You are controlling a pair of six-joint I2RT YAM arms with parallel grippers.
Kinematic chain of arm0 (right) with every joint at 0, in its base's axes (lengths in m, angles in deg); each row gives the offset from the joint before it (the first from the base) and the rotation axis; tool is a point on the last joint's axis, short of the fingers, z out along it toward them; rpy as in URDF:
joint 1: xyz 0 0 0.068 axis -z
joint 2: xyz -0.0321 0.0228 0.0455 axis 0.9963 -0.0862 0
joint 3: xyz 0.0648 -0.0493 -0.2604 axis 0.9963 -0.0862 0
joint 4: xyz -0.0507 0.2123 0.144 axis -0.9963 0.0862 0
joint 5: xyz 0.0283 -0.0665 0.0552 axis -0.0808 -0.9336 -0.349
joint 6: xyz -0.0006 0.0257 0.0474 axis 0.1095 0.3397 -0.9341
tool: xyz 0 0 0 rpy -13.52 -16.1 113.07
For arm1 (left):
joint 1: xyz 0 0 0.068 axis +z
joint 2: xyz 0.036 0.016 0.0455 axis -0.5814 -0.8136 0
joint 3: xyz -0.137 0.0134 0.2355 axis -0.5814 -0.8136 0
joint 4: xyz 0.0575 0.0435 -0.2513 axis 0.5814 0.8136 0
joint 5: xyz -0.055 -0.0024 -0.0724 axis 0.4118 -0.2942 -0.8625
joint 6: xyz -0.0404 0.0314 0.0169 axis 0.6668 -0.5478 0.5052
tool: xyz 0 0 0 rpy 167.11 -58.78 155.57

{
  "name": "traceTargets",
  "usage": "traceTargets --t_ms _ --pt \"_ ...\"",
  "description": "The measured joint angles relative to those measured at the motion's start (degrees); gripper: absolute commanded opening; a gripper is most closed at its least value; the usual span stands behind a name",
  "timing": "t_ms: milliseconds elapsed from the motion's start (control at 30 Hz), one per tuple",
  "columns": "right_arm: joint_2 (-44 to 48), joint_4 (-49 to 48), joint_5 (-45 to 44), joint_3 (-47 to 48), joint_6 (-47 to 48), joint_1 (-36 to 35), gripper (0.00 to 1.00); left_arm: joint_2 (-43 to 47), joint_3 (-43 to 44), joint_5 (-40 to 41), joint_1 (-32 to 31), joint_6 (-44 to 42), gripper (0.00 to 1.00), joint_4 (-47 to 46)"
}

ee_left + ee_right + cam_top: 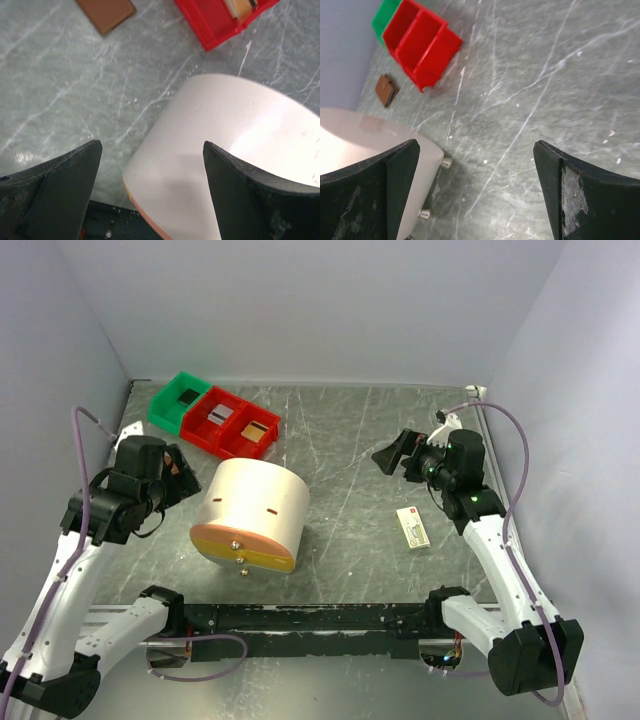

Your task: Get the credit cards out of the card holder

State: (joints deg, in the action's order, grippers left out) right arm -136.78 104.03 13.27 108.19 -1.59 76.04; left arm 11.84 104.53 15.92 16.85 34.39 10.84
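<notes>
Left wrist view has the card holder (106, 14) lying flat and apparently folded shut on the table just beyond the white drum (225, 150), while the credit cards are in the red bin, in plain sight. The left gripper (150, 150) hangs by the drum's left flank, jaws spread wide and empty, likely readied for the approach. The right gripper (475, 147), equally wide and empty, hovers right of the drum.
</notes>
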Motion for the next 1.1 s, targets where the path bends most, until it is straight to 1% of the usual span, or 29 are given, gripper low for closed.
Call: traceTargets --t_ms 133,333,633,767,867,1100 --pt "0.2 -0.1 6.6 -0.8 0.0 1.6 1.00 3.1 -2.9 -1.3 -0.7 4.9 0.94 3.4" --pt "1.7 -0.2 12.5 -1.3 -0.1 2.8 1.00 7.5 -6.9 -2.8 -1.3 11.8 0.94 9.4" --pt "1.9 0.4 16.6 -2.7 -0.5 3.1 1.00 9.6 -6.9 -3.0 -1.4 18.3 0.94 15.4" --pt "1.9 1.4 17.0 -2.8 -0.2 3.3 1.00 11.3 -8.1 -3.1 -1.4 20.3 0.94 16.1" --pt "1.9 2.0 17.3 -2.9 0.0 3.3 1.00 10.8 -9.7 -3.9 -1.4 20.2 0.94 15.4" --pt "0.5 3.7 20.0 -3.1 0.7 3.4 1.00 5.9 -15.1 -12.0 -1.4 17.9 0.94 9.2"
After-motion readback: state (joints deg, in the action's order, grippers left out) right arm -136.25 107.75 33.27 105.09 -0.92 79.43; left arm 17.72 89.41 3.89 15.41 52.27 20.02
